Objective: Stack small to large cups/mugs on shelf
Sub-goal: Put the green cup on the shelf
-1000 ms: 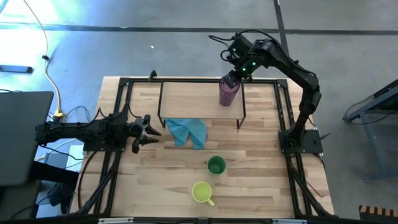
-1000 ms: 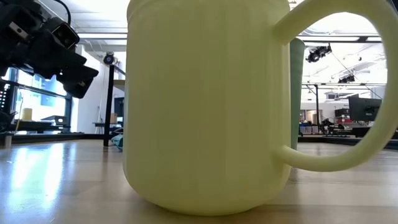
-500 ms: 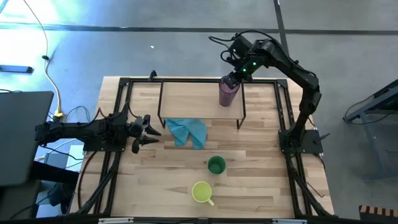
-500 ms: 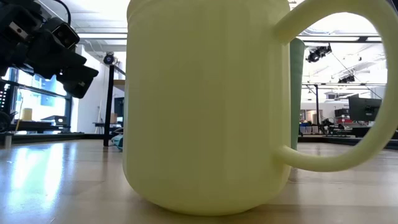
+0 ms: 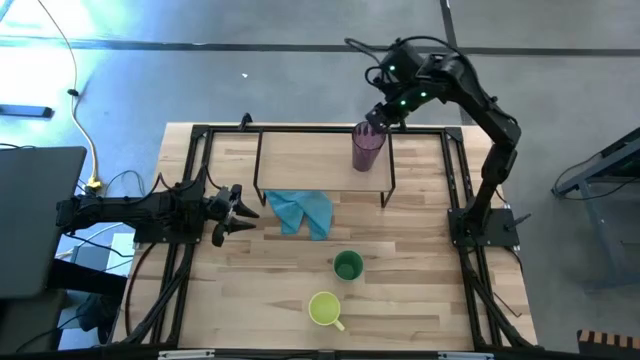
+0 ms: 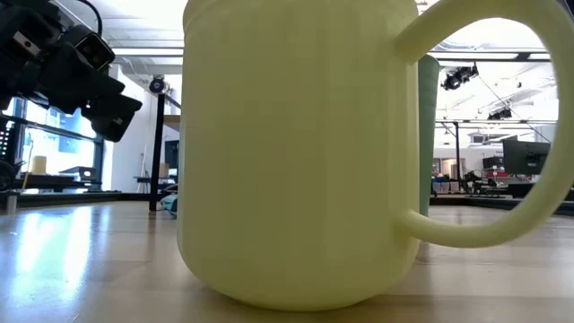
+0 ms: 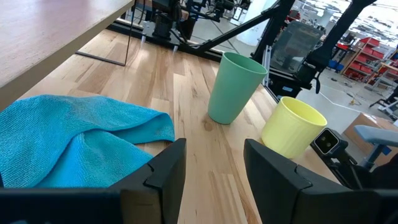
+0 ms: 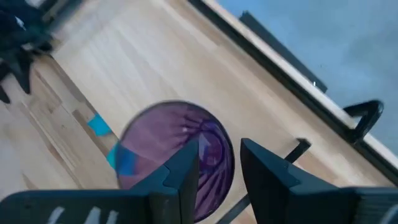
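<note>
The purple tumbler (image 5: 366, 148) stands upright on the right part of the wooden shelf (image 5: 310, 155). My right gripper (image 5: 376, 118) hovers just above its rim, toward the far edge. In the right wrist view it (image 8: 221, 162) is open and looks down into the tumbler (image 8: 168, 146). The green cup (image 5: 348, 266) and the yellow-green mug (image 5: 324, 308) stand on the tabletop near the near edge. My left gripper (image 5: 245, 210) is open and waits at the table's left, beside the blue cloth (image 5: 302, 210).
The cloth (image 7: 74, 137) lies bunched on the table in front of the shelf's left half. In the low view the mug (image 6: 296, 152) fills most of the picture, with the green cup (image 6: 429, 135) behind it. Black rails (image 5: 200, 180) frame the tabletop.
My right gripper has risen from the tumbler's top and drawn back toward the table's far edge. The tumbler has stayed standing in the same spot on the shelf.
</note>
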You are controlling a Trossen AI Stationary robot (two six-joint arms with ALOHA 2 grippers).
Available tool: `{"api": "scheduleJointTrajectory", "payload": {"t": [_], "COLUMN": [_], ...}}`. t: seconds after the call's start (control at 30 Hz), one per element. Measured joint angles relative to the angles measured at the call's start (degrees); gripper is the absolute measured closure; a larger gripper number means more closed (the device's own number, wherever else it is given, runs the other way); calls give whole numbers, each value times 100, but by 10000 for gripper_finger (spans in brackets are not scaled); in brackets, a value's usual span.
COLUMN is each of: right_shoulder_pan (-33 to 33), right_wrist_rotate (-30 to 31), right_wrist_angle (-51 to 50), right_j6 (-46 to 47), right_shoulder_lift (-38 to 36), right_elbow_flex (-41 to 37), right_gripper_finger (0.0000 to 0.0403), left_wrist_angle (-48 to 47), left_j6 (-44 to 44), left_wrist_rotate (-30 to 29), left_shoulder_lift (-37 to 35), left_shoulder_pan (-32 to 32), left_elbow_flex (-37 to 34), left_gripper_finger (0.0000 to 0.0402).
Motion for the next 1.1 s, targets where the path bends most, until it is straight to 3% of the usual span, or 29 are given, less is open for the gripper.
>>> {"api": "scheduleJointTrajectory", "payload": {"t": [1.1], "right_shoulder_pan": [506], "right_wrist_rotate": [30], "right_wrist_angle": [2], "right_j6": [-21], "right_shoulder_lift": [-281], "right_elbow_flex": [96], "right_gripper_finger": [292], "left_wrist_angle": [2], "left_j6": [-149], "left_wrist_rotate": [0], "left_shoulder_lift": [1], "left_shoulder_pan": [-2], "left_elbow_flex": [-2], "left_gripper_finger": [252]}}
